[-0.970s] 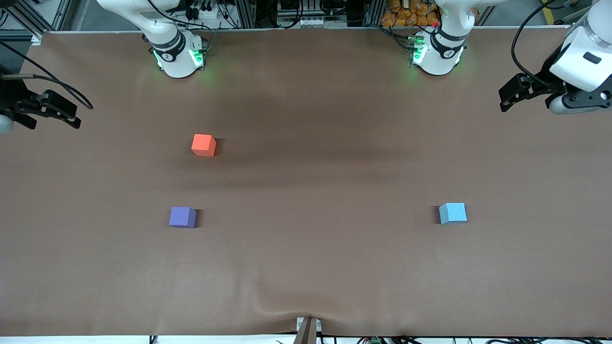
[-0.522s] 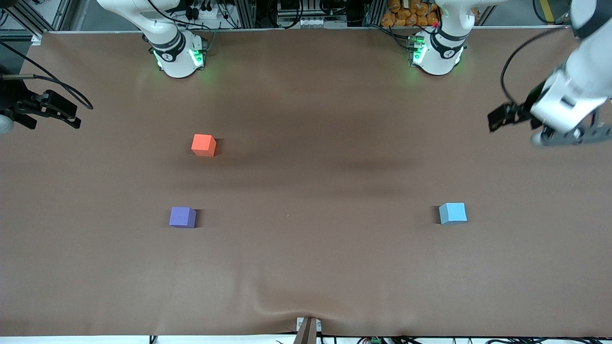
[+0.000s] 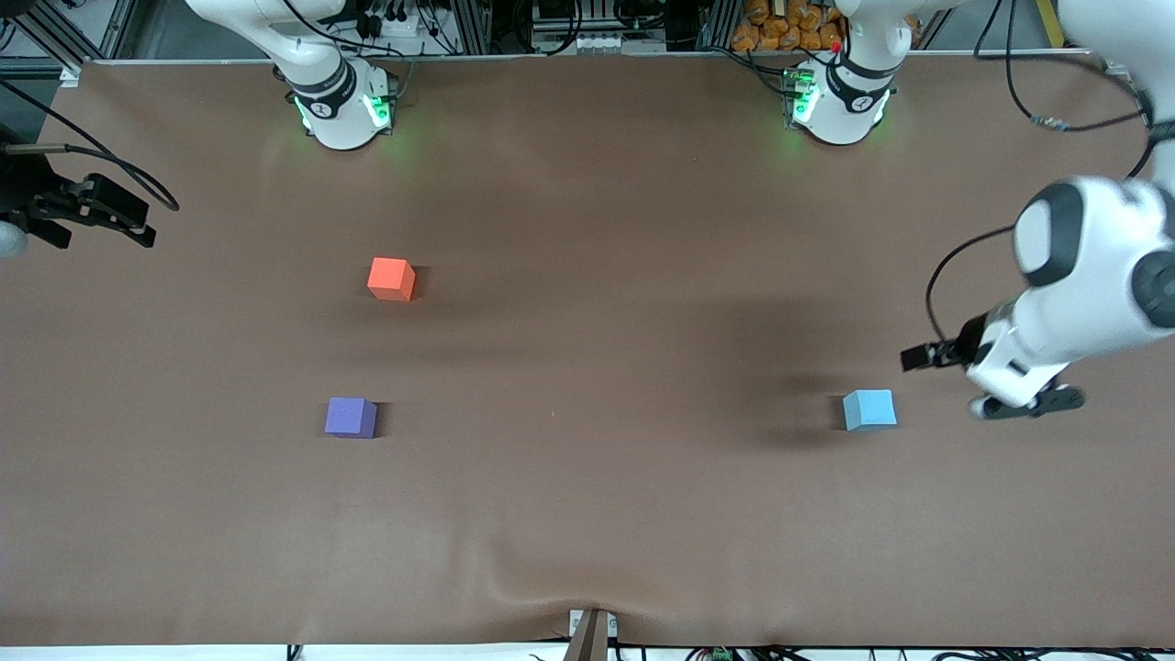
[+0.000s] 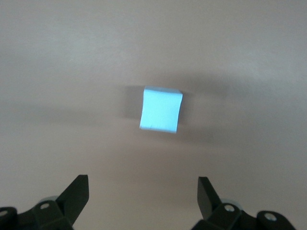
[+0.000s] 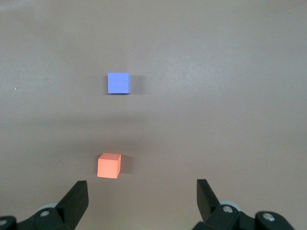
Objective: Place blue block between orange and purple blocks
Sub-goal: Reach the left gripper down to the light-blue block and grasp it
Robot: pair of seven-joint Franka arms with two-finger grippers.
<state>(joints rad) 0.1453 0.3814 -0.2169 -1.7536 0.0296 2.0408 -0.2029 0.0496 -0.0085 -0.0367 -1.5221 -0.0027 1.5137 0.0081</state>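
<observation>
**A:** blue block point(image 3: 869, 409) sits alone on the table point(image 3: 587, 514) toward the left arm's end, well apart from the orange block point(image 3: 391, 278) and purple block point(image 3: 350, 417) at the right arm's end. Left gripper point(image 4: 143, 191) is up in the air just beside it, jaws spread wide, holding nothing.

**B:** what goes wrong tho?

**A:** imo alignment — in the wrist view the cube looks a bit skewed to the fingers, though it's blurry so can't swear to it. Pinch the corners and it twists or pops out. Also a long carry, and the gap btwn orange and purple isn't huge — come in low and you bump one.

**B:** right gripper point(image 5: 142, 191)?

**A:** waiting off at its own table end, jaws apart, empty.
</observation>
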